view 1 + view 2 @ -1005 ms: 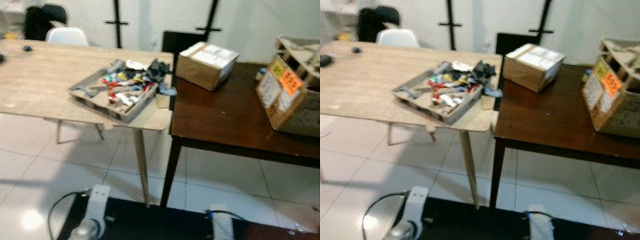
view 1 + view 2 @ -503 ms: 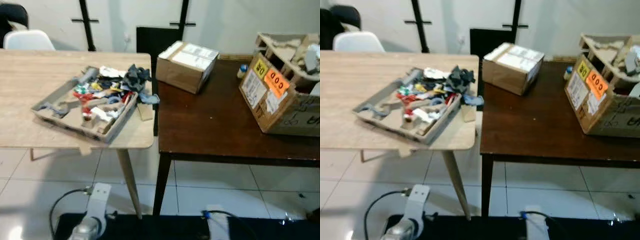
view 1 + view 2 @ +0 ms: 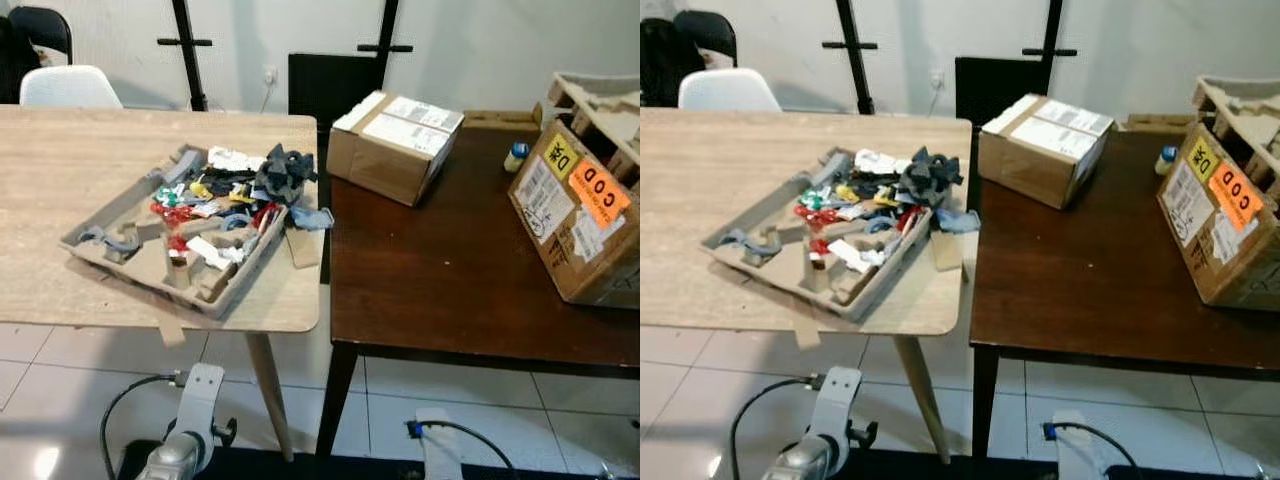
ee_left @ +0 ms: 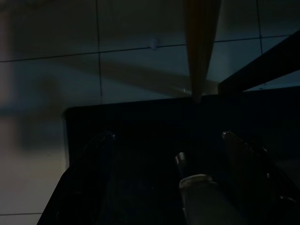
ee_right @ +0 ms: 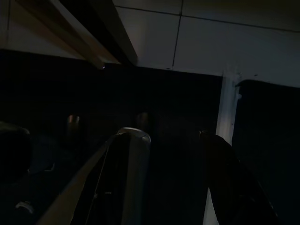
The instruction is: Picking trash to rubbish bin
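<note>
Trash (image 3: 232, 196), a heap of wrappers, scraps and dark crumpled material, lies in and over the far end of a grey cardboard tray (image 3: 110, 222) on the pale wooden bench (image 3: 60, 170). The tray sits near the bench's right edge, and a small card piece (image 3: 303, 248) lies just beside the tray on that side. A dark wooden bench (image 3: 440, 270) stands against the pale one, on the tray's right; it carries a sealed cardboard box (image 3: 393, 146) beyond the tray and a larger labelled carton (image 3: 575, 215) well apart to the right, with a small bottle (image 3: 516, 156) beside the carton. A white chair (image 3: 68, 87) stands behind the pale bench. Both arms are moving below bench level. The left gripper (image 4: 166, 154) has its fingers spread apart, holding nothing; the right gripper (image 5: 122, 168) is too dark, and the state of its fingers cannot be told.
</note>
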{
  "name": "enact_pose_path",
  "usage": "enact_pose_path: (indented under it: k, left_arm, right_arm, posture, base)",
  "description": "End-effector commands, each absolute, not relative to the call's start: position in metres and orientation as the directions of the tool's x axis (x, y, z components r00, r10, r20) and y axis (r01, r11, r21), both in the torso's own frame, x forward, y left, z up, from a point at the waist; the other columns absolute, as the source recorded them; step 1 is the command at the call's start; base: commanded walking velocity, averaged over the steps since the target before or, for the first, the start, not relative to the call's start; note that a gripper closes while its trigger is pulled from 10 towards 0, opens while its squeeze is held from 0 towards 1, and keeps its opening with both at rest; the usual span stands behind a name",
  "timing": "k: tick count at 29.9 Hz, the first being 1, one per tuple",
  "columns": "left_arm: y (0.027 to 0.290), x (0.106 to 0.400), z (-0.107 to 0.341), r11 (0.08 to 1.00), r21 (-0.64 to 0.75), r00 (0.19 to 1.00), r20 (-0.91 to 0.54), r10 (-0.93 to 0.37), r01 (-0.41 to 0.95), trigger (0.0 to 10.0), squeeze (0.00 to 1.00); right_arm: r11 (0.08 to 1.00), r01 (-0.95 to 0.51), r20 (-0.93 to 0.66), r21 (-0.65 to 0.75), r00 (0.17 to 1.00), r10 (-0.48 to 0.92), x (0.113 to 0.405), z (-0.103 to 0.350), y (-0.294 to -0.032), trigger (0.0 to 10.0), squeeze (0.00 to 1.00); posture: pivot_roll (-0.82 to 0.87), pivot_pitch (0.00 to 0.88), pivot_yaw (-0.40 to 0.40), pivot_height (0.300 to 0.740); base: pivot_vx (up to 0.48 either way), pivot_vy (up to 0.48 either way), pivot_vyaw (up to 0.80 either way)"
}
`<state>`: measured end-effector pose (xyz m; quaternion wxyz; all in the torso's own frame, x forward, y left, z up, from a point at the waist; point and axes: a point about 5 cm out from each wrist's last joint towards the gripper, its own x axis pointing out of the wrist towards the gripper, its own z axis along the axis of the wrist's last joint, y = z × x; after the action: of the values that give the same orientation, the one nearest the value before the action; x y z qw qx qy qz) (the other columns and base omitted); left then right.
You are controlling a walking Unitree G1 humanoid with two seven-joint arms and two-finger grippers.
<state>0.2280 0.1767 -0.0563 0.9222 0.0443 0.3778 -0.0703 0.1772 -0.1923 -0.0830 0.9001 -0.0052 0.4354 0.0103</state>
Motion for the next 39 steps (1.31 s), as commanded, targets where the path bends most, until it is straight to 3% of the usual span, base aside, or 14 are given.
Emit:
enact_pose_path:
  k: [1,12,33,39]
  left_arm:
    - [0.183,0.219,-0.061,0.986,0.036,0.68,-0.728,-0.085,0.161,10.0,0.0]
    - [0.183,0.214,-0.065,0.99,0.017,0.656,-0.751,-0.08,0.141,10.0,0.0]
    - [0.184,0.208,-0.069,0.99,0.015,0.629,-0.773,-0.08,0.144,10.0,0.0]
    - [0.186,0.204,-0.072,0.985,0.036,0.589,-0.805,-0.073,0.171,10.0,0.0]
  right_arm:
    - [1.0,-0.014,-0.799,-0.001,0.601,0.008,0.171,-0.086,-0.193,10.0,0.0]
    - [1.0,-0.014,-0.804,-0.001,0.595,0.007,0.167,-0.087,-0.195,10.0,0.0]
    - [1.0,-0.016,-0.807,0.001,0.591,0.01,0.165,-0.088,-0.194,10.0,0.0]
    - [1.0,-0.009,-0.806,0.003,0.592,0.008,0.164,-0.089,-0.194,10.0,0.0]
  posture:
    - [0.06,0.032,0.016,0.74]
    - [0.06,0.03,0.015,0.74]
    - [0.07,0.041,0.013,0.74]
    - [0.06,0.045,0.016,0.74]
  base:
    - [0.0,0.0,0.0]
    - [0.0,0.0,0.0]
    - [0.0,0.355,0.0]
    - [0.0,-0.32,0.0]
